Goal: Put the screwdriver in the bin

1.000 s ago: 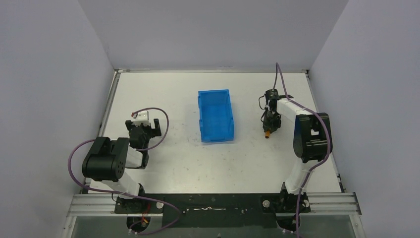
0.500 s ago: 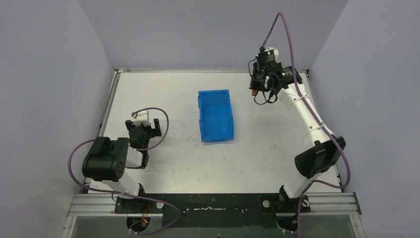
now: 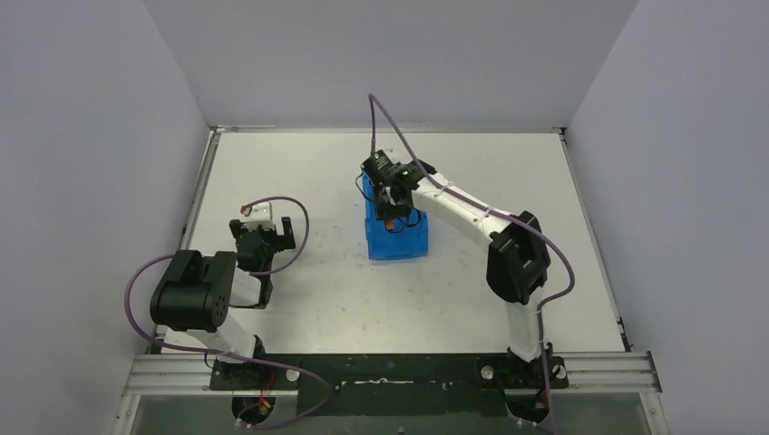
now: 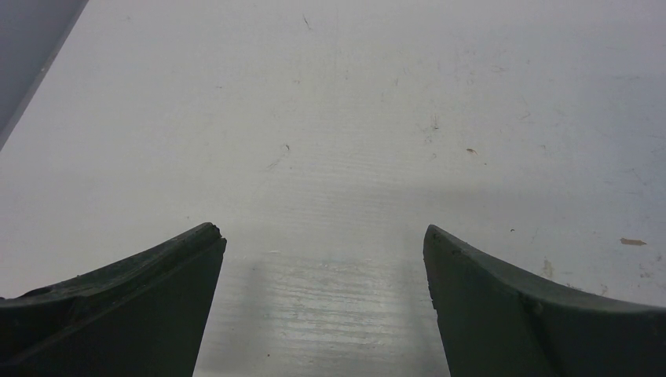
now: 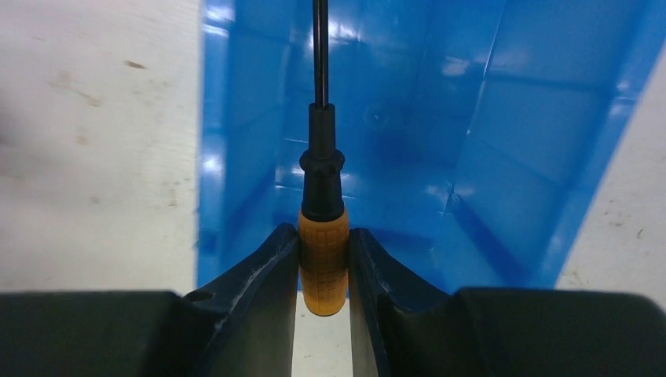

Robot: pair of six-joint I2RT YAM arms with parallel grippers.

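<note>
Clearly the carry is all but done and the release is the step in hand. The right gripper (image 5: 323, 239) pinches the screwdriver (image 5: 323, 263) by its orange handle, the jaws pressed against both sides. The thin black shaft points ahead over the inside of the blue bin (image 5: 518, 118). From above, this gripper hangs over the bin's middle with the handle showing just under it. The tool seems held clear of the bin floor, though how high cannot be told.

The left gripper (image 4: 322, 243) is spread wide with nothing between its fingers. It sits low over the white table (image 4: 338, 118), well apart from the bin.

The next move likely calls only for parting the right jaws. In the wrist view, the butt of the handle appears near the bin's near wall, with table showing below it. A slight reach forward or a lowering first would make it surer that the whole tool lands inside and does not tip over the rim.
</note>
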